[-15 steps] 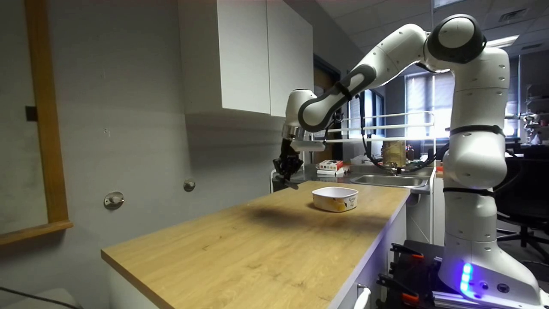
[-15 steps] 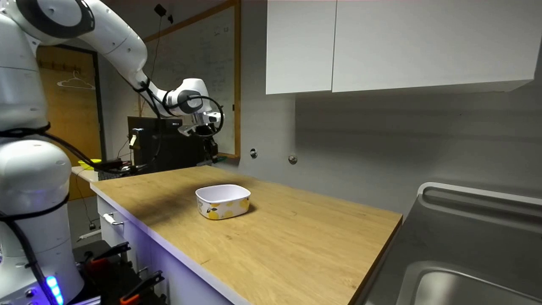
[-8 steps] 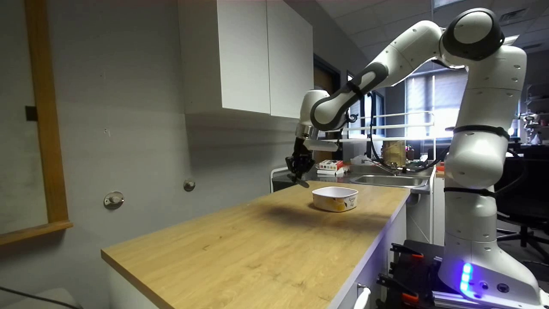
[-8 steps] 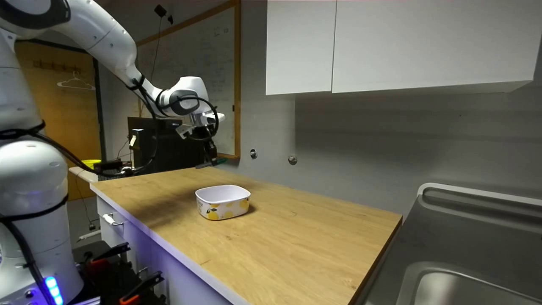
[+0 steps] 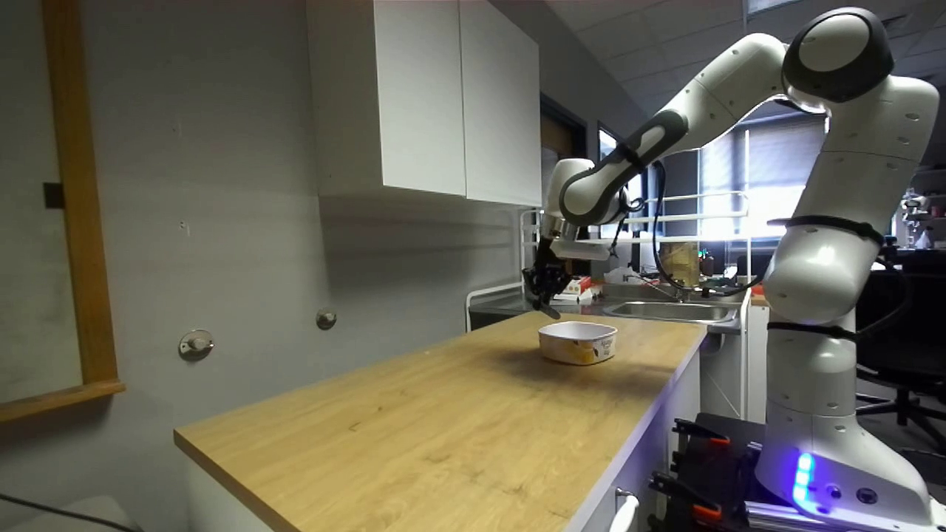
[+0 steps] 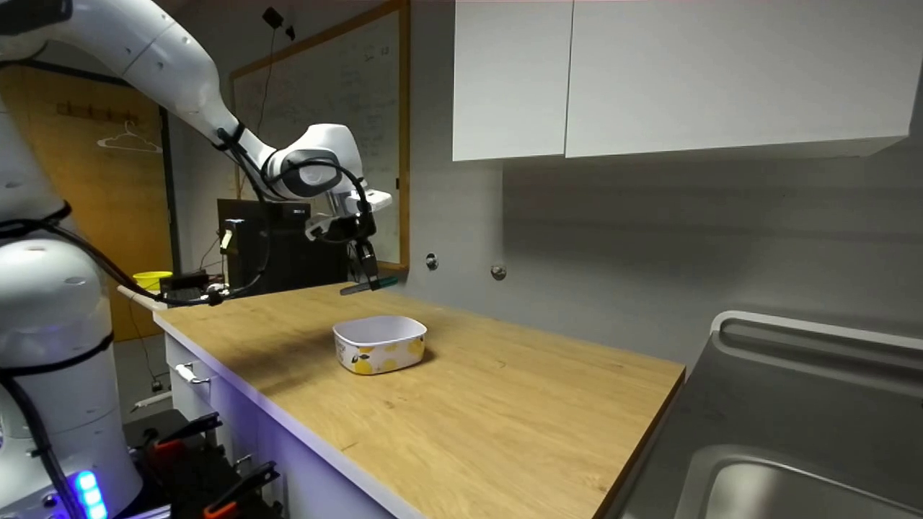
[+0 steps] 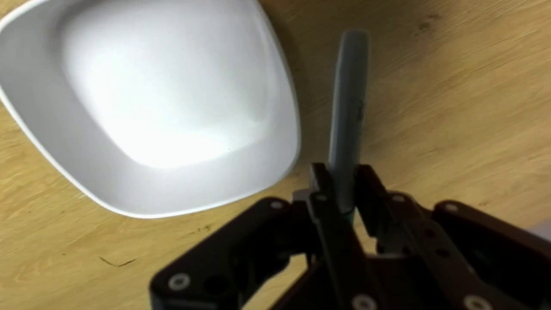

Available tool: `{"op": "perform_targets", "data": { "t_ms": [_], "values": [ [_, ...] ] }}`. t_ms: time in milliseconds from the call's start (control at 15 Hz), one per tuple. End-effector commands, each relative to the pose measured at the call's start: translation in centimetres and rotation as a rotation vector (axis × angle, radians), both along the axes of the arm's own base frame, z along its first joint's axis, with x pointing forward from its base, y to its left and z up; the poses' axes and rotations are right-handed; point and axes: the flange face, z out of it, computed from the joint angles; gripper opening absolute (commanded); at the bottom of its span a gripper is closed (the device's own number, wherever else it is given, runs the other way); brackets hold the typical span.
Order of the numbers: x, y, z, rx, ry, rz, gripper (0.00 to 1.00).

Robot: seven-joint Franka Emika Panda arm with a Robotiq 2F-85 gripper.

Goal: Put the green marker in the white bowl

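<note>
The white bowl (image 5: 578, 350) stands upright on the wooden counter, with a lemon pattern on its outside. It also shows in an exterior view (image 6: 380, 355) and fills the upper left of the wrist view (image 7: 232, 178). My gripper (image 7: 342, 170) is shut on the green marker (image 7: 351, 86), whose long barrel looks grey with a bit of green between the fingers. In an exterior view the marker (image 6: 355, 289) lies crosswise in the gripper (image 6: 372, 282), its green end to the right. The gripper (image 5: 547, 307) is above the counter; in the wrist view the marker is right of the bowl's rim.
The wooden counter (image 5: 414, 421) carries the bowl. A wall cabinet (image 5: 421, 96) hangs above the counter's wall side. A metal sink (image 5: 669, 313) and a small box (image 5: 581, 285) are beyond the counter's end. A drawer handle (image 6: 189, 373) is on the counter's front.
My gripper has moved with the marker toward the bowl, to the right in an exterior view and at about the same height. The marker stays gripped. The bowl has not moved.
</note>
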Motion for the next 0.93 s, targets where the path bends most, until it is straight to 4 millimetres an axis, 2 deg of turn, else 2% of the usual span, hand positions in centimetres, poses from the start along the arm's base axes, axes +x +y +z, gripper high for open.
{"op": "perform_targets", "data": {
  "t_ms": [0,533,867],
  "values": [
    [-1.7,-2.3,-0.5,0.001,-0.006,-0.031,0.07],
    [-3.2,-4.8,-3.6,0.005,0.049,-0.096,0.07],
    [-3.8,-5.6,-4.7,0.015,0.062,-0.117,0.07]
  ]
}}
